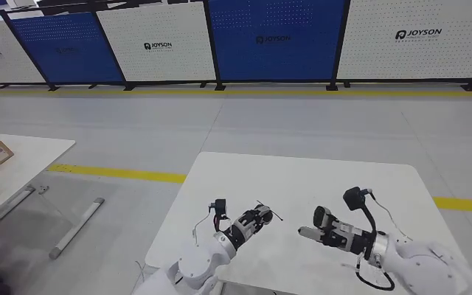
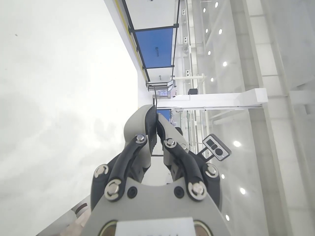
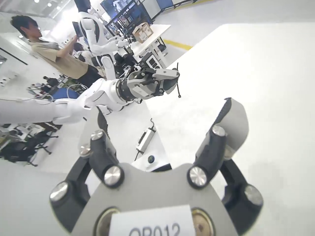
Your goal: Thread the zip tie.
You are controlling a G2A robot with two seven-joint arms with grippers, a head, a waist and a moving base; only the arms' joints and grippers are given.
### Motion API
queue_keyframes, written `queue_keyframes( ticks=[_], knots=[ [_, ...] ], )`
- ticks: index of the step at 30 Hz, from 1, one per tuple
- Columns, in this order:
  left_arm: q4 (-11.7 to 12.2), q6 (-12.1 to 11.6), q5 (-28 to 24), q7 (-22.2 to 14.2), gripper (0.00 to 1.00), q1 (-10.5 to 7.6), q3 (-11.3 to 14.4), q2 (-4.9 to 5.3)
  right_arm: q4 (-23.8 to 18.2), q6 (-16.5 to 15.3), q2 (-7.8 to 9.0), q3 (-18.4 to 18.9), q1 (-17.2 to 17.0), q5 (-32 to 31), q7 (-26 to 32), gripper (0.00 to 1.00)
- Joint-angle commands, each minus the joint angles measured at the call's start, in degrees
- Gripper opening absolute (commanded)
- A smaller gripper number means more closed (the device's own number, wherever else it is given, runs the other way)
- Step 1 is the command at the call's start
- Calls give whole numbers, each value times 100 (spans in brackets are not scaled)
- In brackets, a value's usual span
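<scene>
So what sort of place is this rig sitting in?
Probably a robotics test hall or lab: blue and white perforated partition panels, a yellow line on the grey floor, and another white humanoid robot farther back.

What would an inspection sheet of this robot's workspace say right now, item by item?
Surface: white table, smooth, with a rounded corner.
Job's things: black zip tie, a thin straight strip held above the table, not yet looped through its head.
Clutter: nothing seen.
Tools: left tool shut on the zip tie; right tool open, pointing towards the tie and apart from it.
Cables: black cable arching over the right wrist; thin cable by the left wrist.
Surroundings: blue and white partition panels, yellow floor line, second table off to one side.
</scene>
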Motion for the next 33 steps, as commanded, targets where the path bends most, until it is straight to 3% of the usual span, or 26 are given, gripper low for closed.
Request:
queue_keyframes(
  ticks=[1,7,17,23,30,33],
  knots=[
    [-101,-6,-6,-15,0,48,22,-9,201,0,-112,-147,131,302,232,100],
    [-206,-31,0,-24,0,71,101,-47,911,0,-571,-612,602,1110,654,100],
    [-183,-29,-51,-25,0,67,107,-56,943,0,-582,-601,541,1136,587,100],
    [-173,39,-607,-15,0,-30,52,-114,1186,0,-747,-449,440,2219,1236,100],
    [-162,83,-597,-21,0,-49,45,-117,1186,0,-747,-449,440,2219,1236,100],
    [-155,55,-606,-41,0,-46,56,-126,1143,153,-757,-393,368,1993,1047,100]
  ],
)
